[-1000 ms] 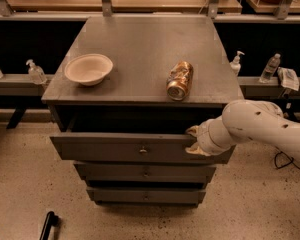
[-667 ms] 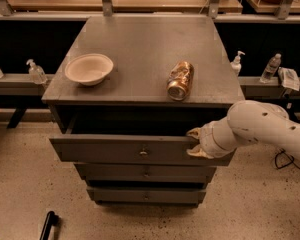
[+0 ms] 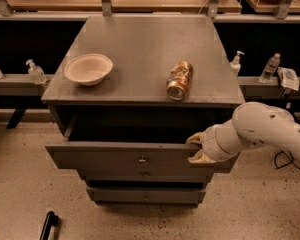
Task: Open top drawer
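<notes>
The top drawer [image 3: 105, 157] is the widest grey drawer of the cabinet, with a small round metal knob [image 3: 142, 159] on its flat front. It stands pulled out partway, with a dark gap showing behind its front panel. My gripper [image 3: 195, 148] is at the right end of the drawer's front, at its top edge, with pale fingers above and below that edge. The white arm [image 3: 262, 131] comes in from the right. Two narrower drawers [image 3: 145, 195] sit below it, pushed in.
A pale bowl [image 3: 88, 68] and a dented gold can [image 3: 179, 80] on its side rest on the cabinet top [image 3: 140, 44]. Bottles stand on ledges left [image 3: 35, 73] and right [image 3: 269, 67]. A black object [image 3: 48, 225] lies on the speckled floor.
The top drawer has slid a little farther out toward the camera, and my gripper has moved with its front edge.
</notes>
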Motion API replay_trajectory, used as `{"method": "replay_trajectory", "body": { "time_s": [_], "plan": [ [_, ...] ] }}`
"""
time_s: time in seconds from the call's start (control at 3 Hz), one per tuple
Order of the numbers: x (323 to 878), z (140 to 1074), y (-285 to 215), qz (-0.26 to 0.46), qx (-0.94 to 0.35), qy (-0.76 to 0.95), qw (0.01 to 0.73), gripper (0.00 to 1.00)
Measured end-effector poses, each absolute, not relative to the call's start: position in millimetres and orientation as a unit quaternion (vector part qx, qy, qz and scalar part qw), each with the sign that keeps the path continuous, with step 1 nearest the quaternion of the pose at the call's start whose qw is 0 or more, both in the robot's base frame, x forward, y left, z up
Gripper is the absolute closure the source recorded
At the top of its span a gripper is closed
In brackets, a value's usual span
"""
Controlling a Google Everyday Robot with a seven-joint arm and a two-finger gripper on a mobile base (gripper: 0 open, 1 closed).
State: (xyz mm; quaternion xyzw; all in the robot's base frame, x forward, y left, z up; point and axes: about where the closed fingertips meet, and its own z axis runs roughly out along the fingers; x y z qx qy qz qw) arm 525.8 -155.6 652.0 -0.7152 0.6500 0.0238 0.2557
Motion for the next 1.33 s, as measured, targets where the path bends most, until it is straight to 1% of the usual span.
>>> {"method": "replay_trajectory", "body": {
  "time_s": [0.67, 1.0, 1.33],
  "plan": [
    [525.6, 652.0, -154.9, 0.024, -0.716, 0.65, 0.255, 0.13],
    [520.8, 658.8, -156.2, 0.036, -0.725, 0.645, 0.238, 0.0],
    [506.4, 683.5, -151.8, 0.06, -0.755, 0.621, 0.204, 0.0]
  ]
}}
